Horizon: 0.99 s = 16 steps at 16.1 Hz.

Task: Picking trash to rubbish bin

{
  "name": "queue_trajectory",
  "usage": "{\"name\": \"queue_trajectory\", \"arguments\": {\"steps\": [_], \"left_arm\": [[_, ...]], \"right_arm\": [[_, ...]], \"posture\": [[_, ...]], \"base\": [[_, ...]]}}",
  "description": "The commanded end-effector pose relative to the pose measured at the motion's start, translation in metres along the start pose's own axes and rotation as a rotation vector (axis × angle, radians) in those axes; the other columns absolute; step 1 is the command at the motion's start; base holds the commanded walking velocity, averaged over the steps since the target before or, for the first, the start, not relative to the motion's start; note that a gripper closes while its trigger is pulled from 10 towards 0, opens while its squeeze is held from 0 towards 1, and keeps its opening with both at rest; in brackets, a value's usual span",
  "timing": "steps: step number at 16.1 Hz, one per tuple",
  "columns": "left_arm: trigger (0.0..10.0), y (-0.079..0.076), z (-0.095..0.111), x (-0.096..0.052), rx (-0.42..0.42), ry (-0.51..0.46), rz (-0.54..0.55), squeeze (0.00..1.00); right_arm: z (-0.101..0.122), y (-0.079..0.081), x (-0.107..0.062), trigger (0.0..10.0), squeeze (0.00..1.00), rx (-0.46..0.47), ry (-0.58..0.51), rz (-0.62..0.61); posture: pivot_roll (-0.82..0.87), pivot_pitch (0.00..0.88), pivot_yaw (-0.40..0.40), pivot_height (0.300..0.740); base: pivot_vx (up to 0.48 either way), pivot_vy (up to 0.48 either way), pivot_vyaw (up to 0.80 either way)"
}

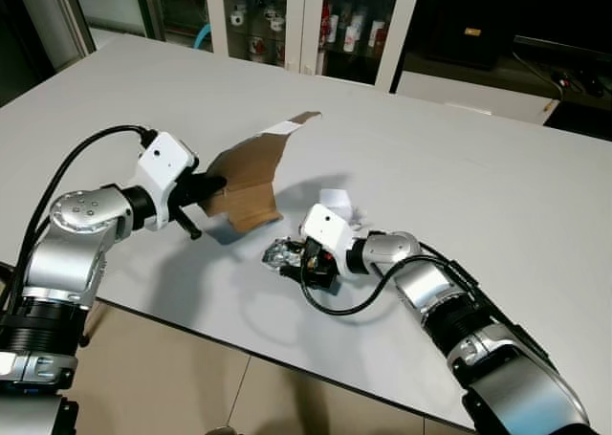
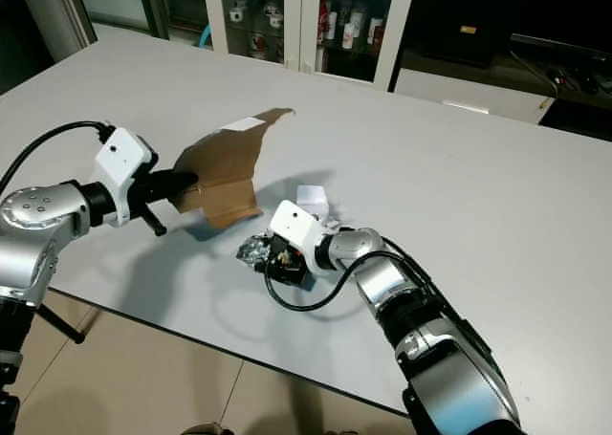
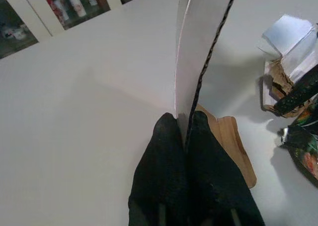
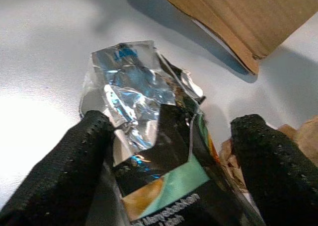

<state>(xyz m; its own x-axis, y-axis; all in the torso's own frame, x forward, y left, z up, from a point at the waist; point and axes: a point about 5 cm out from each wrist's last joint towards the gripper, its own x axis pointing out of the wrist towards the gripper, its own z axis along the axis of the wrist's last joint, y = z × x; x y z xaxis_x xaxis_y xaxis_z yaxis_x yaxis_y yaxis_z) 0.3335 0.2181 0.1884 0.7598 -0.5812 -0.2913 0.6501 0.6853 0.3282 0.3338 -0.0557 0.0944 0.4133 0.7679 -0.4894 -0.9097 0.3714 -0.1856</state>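
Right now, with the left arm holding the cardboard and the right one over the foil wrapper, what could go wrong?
The left gripper pinches only the thin edge of the cardboard piece, which sticks out far; it might twist or slip loose when carried. The right gripper has open fingers straddling the crumpled foil wrapper; the slick foil lies bunched up on the table and could slide away as they close. Torn paper scraps beside it may get caught too.

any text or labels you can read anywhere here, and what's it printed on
Foil snack wrapper between the right gripper fingers: white print along its lower edge, too blurred to read for sure.
Same wrapper, blue lettering near its top edge: too blurred to read.
Cardboard piece held by the left gripper: a white label, no legible print.
Bottles in the glass cabinet: labels too small to read.
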Motion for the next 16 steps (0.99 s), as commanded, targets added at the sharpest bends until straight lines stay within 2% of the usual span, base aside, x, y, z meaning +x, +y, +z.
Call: {"name": "queue_trajectory", "arguments": {"steps": [1, 4, 16], "left_arm": [[0.0, -0.001, 0.007, 0.000, 0.030, -0.002, -0.020, 0.00], [0.0, -0.001, 0.007, 0.000, 0.033, 0.000, -0.025, 0.00], [0.0, -0.004, 0.003, -0.002, 0.030, 0.013, -0.041, 0.00]], "right_arm": [[-0.026, 0.010, -0.001, 0.0, 0.00, 0.059, 0.104, 0.055], [-0.021, 0.011, 0.000, 0.0, 0.00, 0.090, 0.061, 0.081], [-0.011, 0.020, 0.000, 0.0, 0.00, 0.121, -0.035, 0.165]], "posture": [[0.03, 0.062, -0.052, 0.740], [0.04, 0.065, -0.052, 0.740], [0.04, 0.068, -0.056, 0.740]], "base": [[0.000, 0.000, 0.00], [0.000, 0.000, 0.00], [0.000, 0.000, 0.00]]}}
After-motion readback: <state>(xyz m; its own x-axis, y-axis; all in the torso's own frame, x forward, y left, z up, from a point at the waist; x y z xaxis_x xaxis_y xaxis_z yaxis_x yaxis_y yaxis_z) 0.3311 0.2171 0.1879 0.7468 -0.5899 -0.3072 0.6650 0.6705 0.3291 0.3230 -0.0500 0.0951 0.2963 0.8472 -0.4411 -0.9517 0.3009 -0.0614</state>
